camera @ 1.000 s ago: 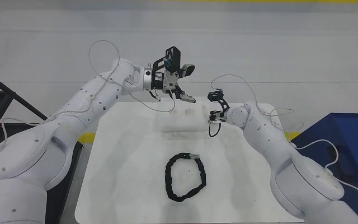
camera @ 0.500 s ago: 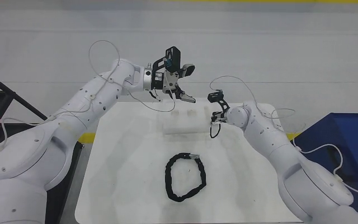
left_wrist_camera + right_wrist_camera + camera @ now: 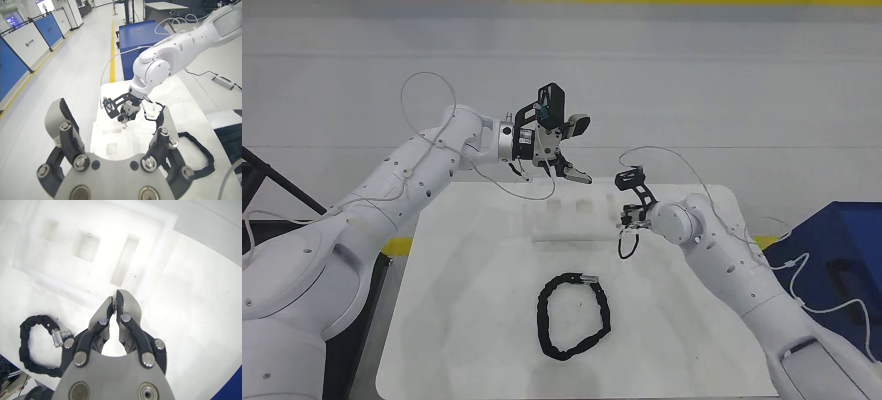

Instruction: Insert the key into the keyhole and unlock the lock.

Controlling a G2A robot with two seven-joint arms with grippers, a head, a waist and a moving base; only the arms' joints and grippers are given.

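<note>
The lock is a black fabric-covered chain loop [image 3: 572,315] lying mid-table, with its chrome lock cylinder [image 3: 587,279] at the far side of the loop. In the right wrist view the cylinder [image 3: 56,339] lies beside my right gripper [image 3: 114,299], which is shut on a small metal key [image 3: 114,305]. From the top, that gripper [image 3: 627,215] hangs over the right end of a white foam tray [image 3: 552,228], apart from the lock. My left gripper [image 3: 567,170] stays open in the air above the table's far edge, holding nothing; its fingers [image 3: 66,113] frame the right gripper [image 3: 125,119].
The foam tray [image 3: 62,262] has several rectangular recesses and lies at the far middle of the white table [image 3: 462,330]. A blue cabinet [image 3: 842,240] stands off the table's right side. Bare tabletop surrounds the chain.
My right gripper with the key has drifted slightly nearer and to the right, and its arm has swung outward. The left arm and the chain have not moved.
</note>
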